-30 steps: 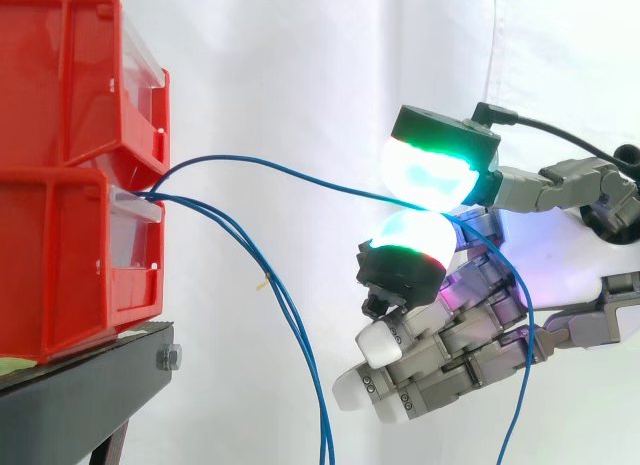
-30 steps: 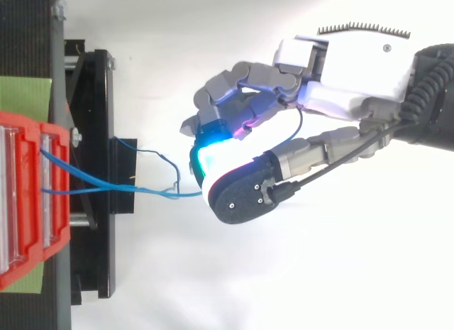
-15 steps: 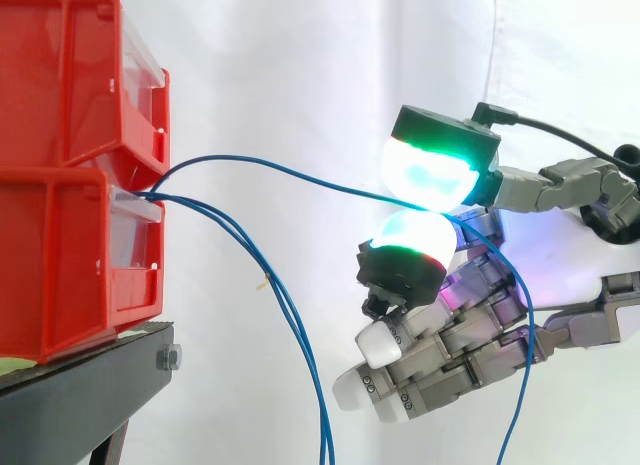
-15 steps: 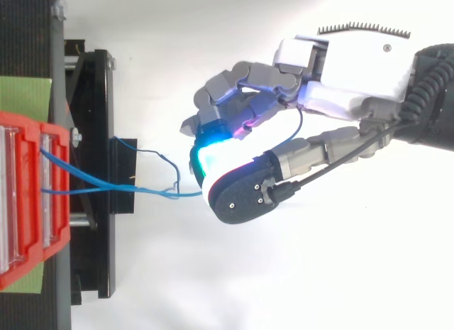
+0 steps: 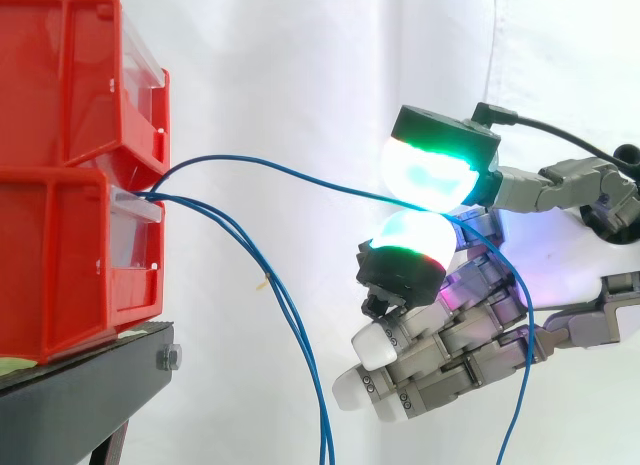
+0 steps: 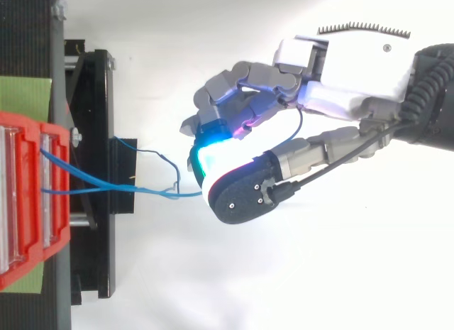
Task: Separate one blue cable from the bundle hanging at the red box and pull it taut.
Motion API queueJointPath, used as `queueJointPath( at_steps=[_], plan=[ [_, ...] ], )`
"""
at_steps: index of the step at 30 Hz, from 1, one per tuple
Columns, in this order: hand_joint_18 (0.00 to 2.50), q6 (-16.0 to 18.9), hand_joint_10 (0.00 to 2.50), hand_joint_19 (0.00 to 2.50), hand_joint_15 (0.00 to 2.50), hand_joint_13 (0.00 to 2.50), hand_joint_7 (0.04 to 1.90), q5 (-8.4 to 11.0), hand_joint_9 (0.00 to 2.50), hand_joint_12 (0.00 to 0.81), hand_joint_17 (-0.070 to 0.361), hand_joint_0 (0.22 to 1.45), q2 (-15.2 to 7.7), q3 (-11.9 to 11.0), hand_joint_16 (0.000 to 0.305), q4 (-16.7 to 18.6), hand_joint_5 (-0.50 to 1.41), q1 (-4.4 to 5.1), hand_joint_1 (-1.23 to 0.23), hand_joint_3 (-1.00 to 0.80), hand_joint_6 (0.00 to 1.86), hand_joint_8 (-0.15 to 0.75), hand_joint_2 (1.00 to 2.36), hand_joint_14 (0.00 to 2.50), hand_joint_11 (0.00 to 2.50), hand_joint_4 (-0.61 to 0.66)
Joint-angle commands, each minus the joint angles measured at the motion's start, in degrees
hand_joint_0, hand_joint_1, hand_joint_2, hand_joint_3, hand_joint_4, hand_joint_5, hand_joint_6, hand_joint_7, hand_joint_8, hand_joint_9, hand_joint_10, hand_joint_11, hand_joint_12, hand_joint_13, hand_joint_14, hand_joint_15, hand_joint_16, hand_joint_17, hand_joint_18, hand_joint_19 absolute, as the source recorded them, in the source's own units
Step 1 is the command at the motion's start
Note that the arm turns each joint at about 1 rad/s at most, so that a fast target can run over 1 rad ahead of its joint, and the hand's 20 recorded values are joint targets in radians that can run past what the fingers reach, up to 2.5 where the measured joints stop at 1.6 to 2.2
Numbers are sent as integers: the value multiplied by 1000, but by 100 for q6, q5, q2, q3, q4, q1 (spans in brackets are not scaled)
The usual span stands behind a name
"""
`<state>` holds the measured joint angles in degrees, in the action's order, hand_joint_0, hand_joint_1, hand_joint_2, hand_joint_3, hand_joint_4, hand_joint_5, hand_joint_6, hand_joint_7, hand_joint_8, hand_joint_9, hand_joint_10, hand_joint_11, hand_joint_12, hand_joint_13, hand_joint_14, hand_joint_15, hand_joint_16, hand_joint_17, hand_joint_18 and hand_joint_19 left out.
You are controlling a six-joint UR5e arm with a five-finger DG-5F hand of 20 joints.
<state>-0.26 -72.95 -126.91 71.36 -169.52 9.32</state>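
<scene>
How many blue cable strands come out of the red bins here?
3. One blue cable runs from the red bins to the hand, pinched between its fingers; two slack cables hang together from the bins toward the bottom edge. More may be hidden inside.

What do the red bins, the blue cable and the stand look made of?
The red bins look like glossy moulded plastic: ribbed walls, clear front strips. The blue cable seems to be thin wire in smooth plastic insulation; it holds soft curves. The stand is probably matte black-painted metal, going by the bolt at its edge.
</scene>
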Motion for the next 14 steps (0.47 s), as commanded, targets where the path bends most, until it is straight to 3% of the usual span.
queueJointPath(
  at_steps=[1, 14],
  plan=[
    [148, 0, 11, 0, 0, 425, 1547, 0, 764, 291, 55, 783, 0, 1, 24, -2, -236, 0, -700, -420, 972, 428, 1005, 0, 282, 89],
    [130, 0, 8, 0, 0, 403, 1547, 0, 741, 291, 55, 780, 0, 1, 24, -2, -238, 0, -700, -418, 972, 420, 1006, 0, 264, 94]
  ],
)
